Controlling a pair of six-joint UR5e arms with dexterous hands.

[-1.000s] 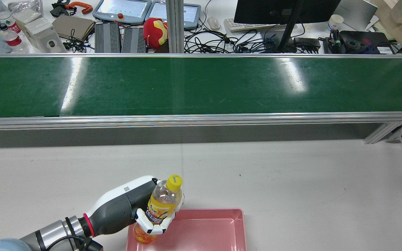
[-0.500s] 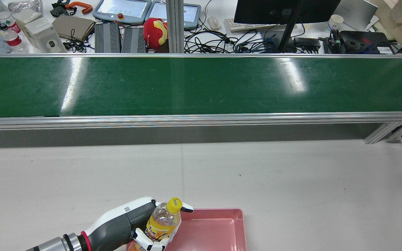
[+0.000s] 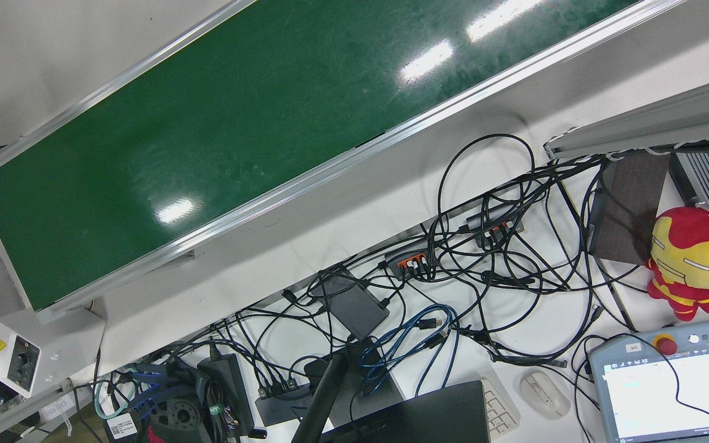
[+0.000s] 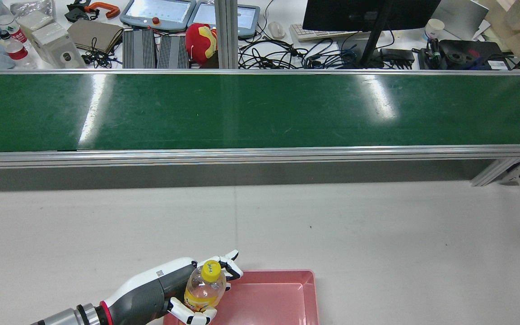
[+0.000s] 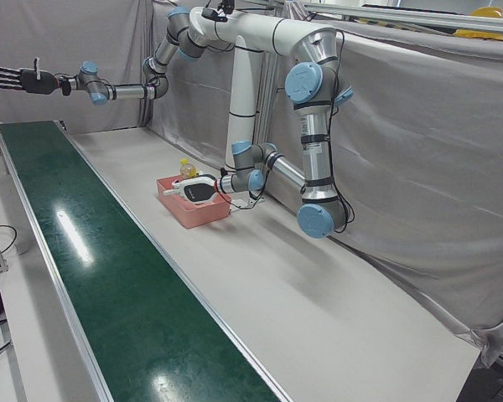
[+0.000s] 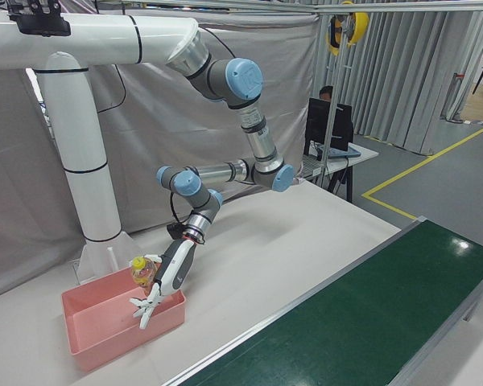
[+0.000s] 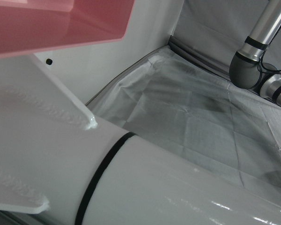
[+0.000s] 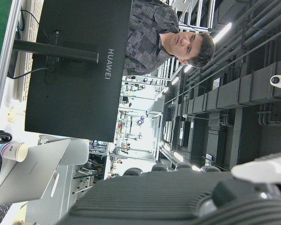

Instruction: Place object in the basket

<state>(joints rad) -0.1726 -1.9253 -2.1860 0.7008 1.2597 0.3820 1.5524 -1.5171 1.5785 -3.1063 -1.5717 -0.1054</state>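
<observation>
A juice bottle [image 4: 203, 289] with a yellow cap and orange drink stands tilted at the left end of the pink basket [image 4: 282, 293]. My left hand [image 4: 183, 295] lies against it with the fingers spread apart, none across the bottle's front. In the right-front view the bottle [image 6: 142, 272] sits over the basket's [image 6: 88, 322] far corner, with the left hand's [image 6: 157, 293] fingers splayed below it. In the left-front view, my right hand [image 5: 17, 79] is raised high at the far left, fingers spread and empty.
A long green conveyor belt [image 4: 260, 113] with aluminium rails runs across the table beyond the basket. White tabletop [image 4: 377, 234] lies between belt and basket. Behind the belt there are cables, a monitor and tablets.
The left hand has come down and back with the bottle, lowering it into the basket's left end. Its fingers, earlier wrapped around the bottle, have spread apart.
</observation>
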